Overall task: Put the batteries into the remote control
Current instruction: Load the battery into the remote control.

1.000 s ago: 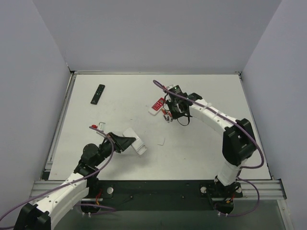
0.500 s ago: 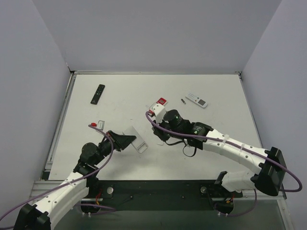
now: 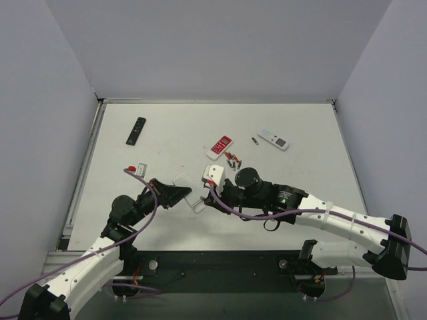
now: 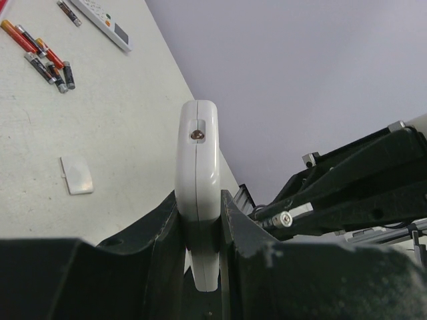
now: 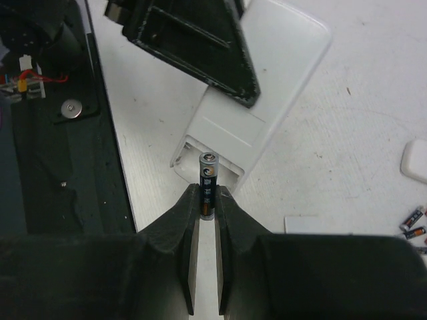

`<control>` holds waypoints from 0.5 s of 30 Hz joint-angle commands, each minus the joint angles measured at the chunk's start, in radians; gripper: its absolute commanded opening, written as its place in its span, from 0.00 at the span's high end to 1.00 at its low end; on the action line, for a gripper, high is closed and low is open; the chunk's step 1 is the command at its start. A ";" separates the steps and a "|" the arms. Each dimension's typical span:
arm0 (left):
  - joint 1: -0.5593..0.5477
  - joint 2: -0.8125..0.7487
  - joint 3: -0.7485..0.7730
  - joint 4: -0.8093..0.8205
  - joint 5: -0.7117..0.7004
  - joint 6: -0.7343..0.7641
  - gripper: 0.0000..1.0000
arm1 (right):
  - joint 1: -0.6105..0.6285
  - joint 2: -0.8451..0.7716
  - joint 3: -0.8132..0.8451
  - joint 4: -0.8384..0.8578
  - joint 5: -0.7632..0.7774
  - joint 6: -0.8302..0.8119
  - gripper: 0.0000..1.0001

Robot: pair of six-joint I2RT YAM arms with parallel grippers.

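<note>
White remote control [image 5: 280, 67] in left gripper [image 4: 199, 200], battery [image 5: 207, 183] seemingly touching its open edge

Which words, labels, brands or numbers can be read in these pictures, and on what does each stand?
No text is readable.
On the battery in the right end effector: printed label, too blurred.
On the red-and-white remote, the far white remote and the black remote: button marks, too small.

Four remotes [image 4: 197, 160], several batteries [image 5: 207, 181] (too small to count exactly).

Slim black remote [image 3: 136, 131] lies well apart from red-and-white remote [image 3: 221, 145].
</note>
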 commanded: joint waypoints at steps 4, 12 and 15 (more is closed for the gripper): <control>0.007 0.013 0.076 0.046 0.100 0.012 1.00 | 0.082 -0.007 0.008 0.011 -0.056 -0.178 1.00; 0.006 0.051 0.100 0.086 0.167 0.002 1.00 | 0.129 0.003 0.003 0.004 -0.012 -0.264 1.00; 0.006 0.055 0.106 0.084 0.178 0.002 1.00 | 0.136 0.008 0.005 -0.022 -0.006 -0.284 1.00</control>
